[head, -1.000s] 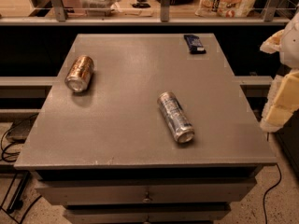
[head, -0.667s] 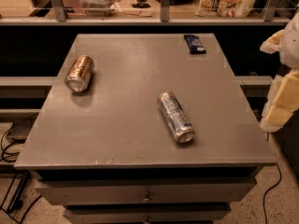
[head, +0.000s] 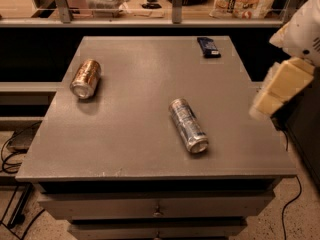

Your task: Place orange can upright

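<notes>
Two cans lie on the grey desk (head: 145, 59), both on their sides. The one orange can (head: 86, 78) is short and copper-coloured, and rests near the left edge toward the far left corner, its silver end facing the near side. Its pale markings are too blurred to read. The one silver-blue can (head: 188, 125) is longer and slimmer and lies right of centre, its open-looking end pointing at the near right corner. No brand can be read on it. A single small dark blue packet (head: 208, 47) sits by the far right corner, and its label is illegible. The pincer (head: 280, 89), cream-coloured, hangs off the right edge, well apart from both cans. It is fully open.
</notes>
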`<state>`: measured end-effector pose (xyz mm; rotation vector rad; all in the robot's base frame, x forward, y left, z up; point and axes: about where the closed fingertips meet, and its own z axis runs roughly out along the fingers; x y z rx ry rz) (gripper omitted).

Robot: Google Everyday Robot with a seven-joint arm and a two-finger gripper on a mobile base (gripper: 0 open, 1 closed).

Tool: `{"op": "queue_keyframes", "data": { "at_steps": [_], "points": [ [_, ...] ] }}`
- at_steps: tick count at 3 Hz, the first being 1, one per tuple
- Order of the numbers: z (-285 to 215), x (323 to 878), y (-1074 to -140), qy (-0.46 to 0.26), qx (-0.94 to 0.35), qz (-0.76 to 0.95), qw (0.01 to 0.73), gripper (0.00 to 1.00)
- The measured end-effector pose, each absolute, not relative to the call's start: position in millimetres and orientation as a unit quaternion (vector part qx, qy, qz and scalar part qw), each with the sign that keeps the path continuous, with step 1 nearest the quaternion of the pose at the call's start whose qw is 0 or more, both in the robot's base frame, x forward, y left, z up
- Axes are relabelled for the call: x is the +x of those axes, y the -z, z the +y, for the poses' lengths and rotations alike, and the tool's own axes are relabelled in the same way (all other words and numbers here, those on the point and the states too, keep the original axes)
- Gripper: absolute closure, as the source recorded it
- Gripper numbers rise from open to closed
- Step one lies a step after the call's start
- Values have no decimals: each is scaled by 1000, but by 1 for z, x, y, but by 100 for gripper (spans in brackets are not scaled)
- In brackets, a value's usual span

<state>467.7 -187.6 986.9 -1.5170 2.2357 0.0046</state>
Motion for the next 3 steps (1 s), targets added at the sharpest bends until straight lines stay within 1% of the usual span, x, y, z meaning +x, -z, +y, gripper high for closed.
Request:
{"op": "queue_keyframes", "data": {
  "at_steps": [1,3],
  "points": [
    [-147,493,-997,-66,-490,826,270,0],
    [-140,496,-1000,-77,-472,834,277,0]
  ]
}}
